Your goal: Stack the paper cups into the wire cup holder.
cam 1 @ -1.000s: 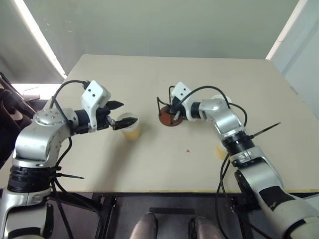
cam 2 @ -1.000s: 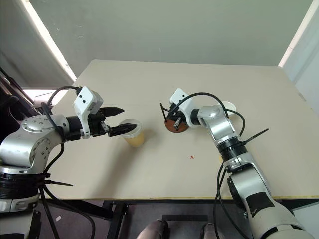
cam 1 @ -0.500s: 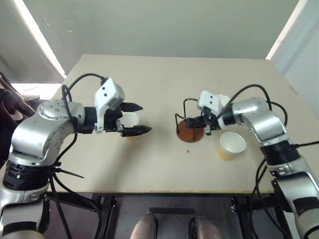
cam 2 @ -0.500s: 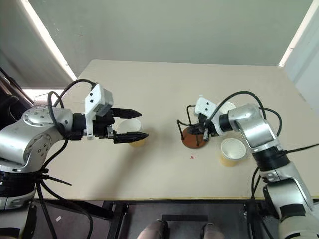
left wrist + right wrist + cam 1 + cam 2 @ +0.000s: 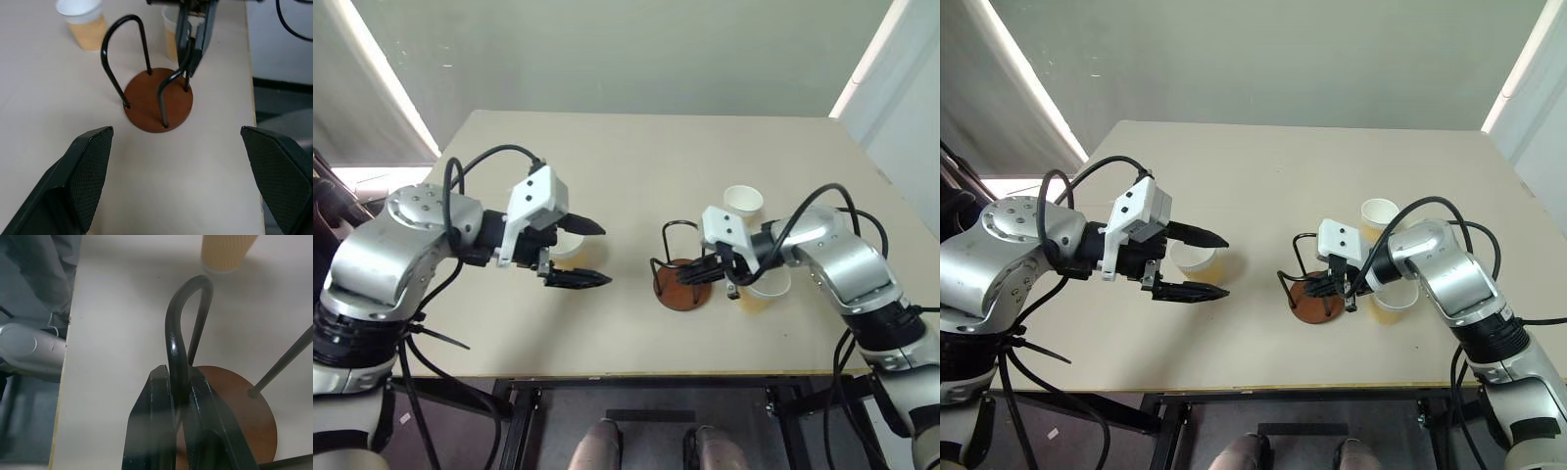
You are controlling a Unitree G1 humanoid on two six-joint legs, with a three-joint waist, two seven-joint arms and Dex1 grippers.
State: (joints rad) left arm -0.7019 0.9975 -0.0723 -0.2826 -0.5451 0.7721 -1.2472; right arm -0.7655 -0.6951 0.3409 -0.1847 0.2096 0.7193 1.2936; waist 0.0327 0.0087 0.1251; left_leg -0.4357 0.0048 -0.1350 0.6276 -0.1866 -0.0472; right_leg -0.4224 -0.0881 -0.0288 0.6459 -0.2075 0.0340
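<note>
The wire cup holder, a reddish-brown disc with black wire loops, stands near the table's middle. My right gripper is shut on one of its wire loops, also clear in the left wrist view. One paper cup stands beyond the holder. Another paper cup is partly hidden behind my right arm. A third paper cup shows between the fingers of my left gripper, which is open, holds nothing and points at the holder.
The tan table has free room at its far half. Its near edge runs well below the holder. Grey walls and bright strips lie beyond the table.
My right gripper has pulled the holder toward the near edge and closer to the right-hand cup. My left gripper, still open, has swung right and turned toward the holder, leaving its cup standing.
</note>
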